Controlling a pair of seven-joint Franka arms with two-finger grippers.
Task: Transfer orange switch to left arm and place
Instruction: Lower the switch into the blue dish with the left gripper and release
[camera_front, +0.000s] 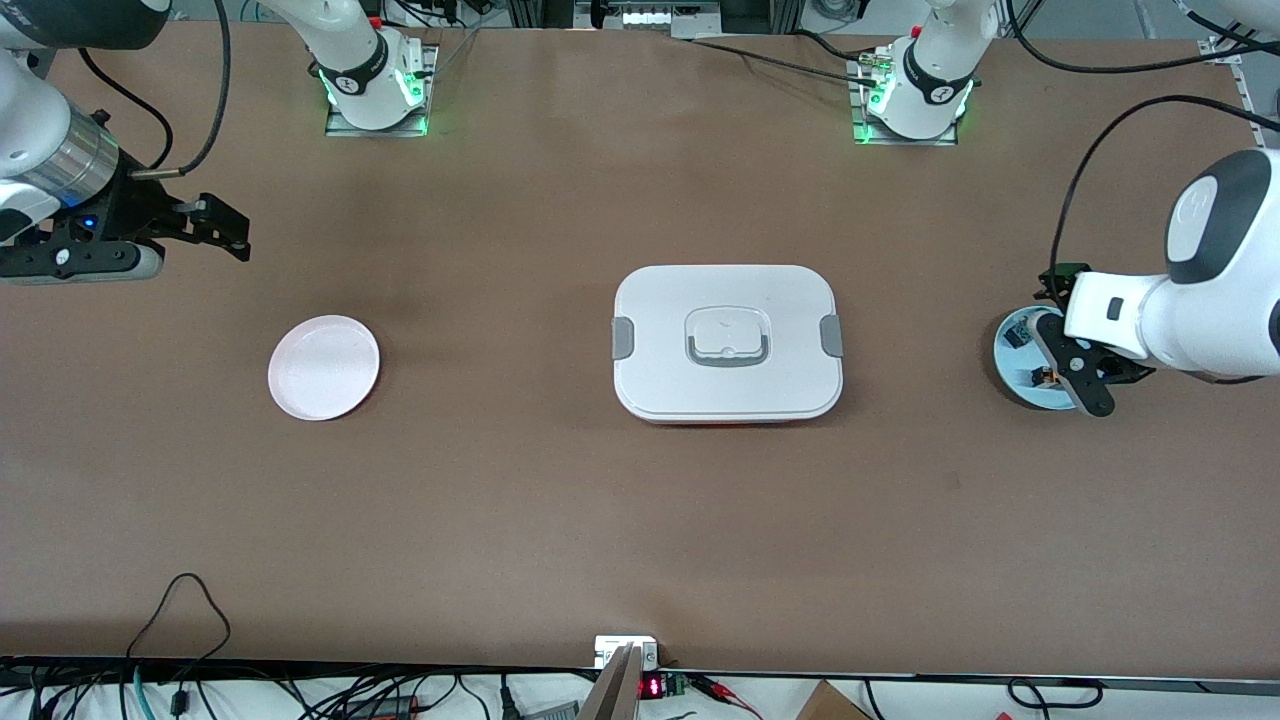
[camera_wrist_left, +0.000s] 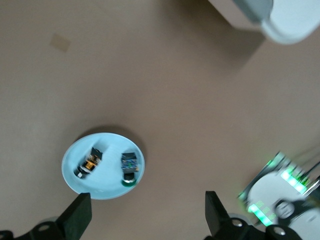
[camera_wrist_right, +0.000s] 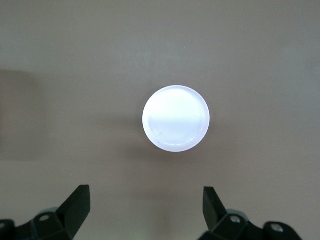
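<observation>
- The orange switch (camera_wrist_left: 89, 163) lay on its side in the pale blue plate (camera_wrist_left: 75, 185) at the left arm's end of the table, its long axis running roughly 1 to 7 o'clock in the left wrist view
- The left gripper (camera_wrist_left: 145, 216) hung over that plate, fingers spread wide and empty; the switch sat at about 10 o'clock from their midpoint
- The switch looked tiny: black ends, orange band, beside a black component with green-blue parts (camera_wrist_left: 129, 164)
- The right gripper (camera_wrist_right: 146, 209), released and empty, waited above the empty white plate (camera_front: 323, 367), well apart; the box (camera_front: 727, 342) lay between the plates

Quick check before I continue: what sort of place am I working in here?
Likely a robotics lab bench: two arm bases bolted to a brown table, loose cables and electronics along its edge, and staged props, a white box and small plates.
</observation>
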